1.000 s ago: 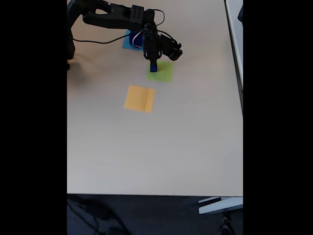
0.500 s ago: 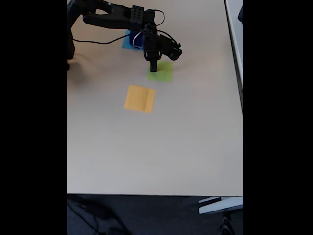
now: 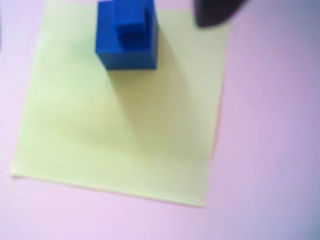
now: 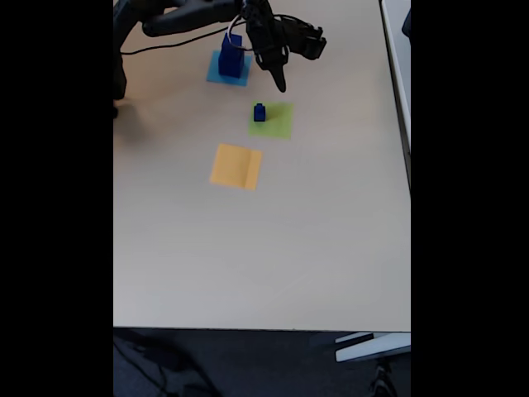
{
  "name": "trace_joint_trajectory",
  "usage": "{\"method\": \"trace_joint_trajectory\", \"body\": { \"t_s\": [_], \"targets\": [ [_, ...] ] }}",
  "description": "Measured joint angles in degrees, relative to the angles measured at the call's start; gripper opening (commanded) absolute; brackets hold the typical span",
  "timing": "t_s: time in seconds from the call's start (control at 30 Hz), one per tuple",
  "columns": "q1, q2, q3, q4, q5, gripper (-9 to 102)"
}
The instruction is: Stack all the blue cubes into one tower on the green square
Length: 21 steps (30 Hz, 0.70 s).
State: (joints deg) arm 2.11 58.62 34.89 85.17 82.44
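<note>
A pale beige tabletop point(image 4: 273, 248) carries three paper squares near its far edge. The black arm point(image 4: 190, 15) reaches in from the far left corner, its gripper point(image 4: 279, 83) raised and pointing down above the green square point(image 4: 274, 122); its fingers are partly open and still opening. On that square's far left part sits a small two-cube tower point(image 4: 259, 112), apart from the gripper. More blue cubes point(image 4: 231, 55) stand stacked on the light-blue square point(image 4: 216, 74).

The gripper point(image 4: 280, 83) has lifted up and away; the small blue stack point(image 4: 259, 112) stands uncovered on the green square point(image 4: 278, 124).

Blue cubes point(image 4: 259, 112) stacked at green square's point(image 4: 275, 122) left edge. Gripper point(image 4: 279, 81) raised above, apart. Another blue stack point(image 4: 231, 56) on blue square point(image 4: 223, 76), near table's point(image 4: 264, 248) far edge.
</note>
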Motion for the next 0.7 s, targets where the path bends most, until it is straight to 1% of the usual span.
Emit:
{"method": "trace_joint_trajectory", "body": {
  "t_s": [0.1, 0.2, 0.3, 0.47, 0.57, 0.7],
  "targets": [
    [-2.11, 2.99, -0.18, 0.18, 2.9, 25],
    [-4.83, 9.4, 5.01, 0.35, 9.14, 27],
    [-8.61, 15.64, 12.39, 1.23, 17.31, 33],
    [-16.35, 21.27, 21.27, 2.29, 30.94, 35],
    [-19.42, 21.8, 23.2, 3.34, 35.77, 36],
    [-22.41, 21.71, 23.2, 3.6, 38.85, 35]
  ]
}}
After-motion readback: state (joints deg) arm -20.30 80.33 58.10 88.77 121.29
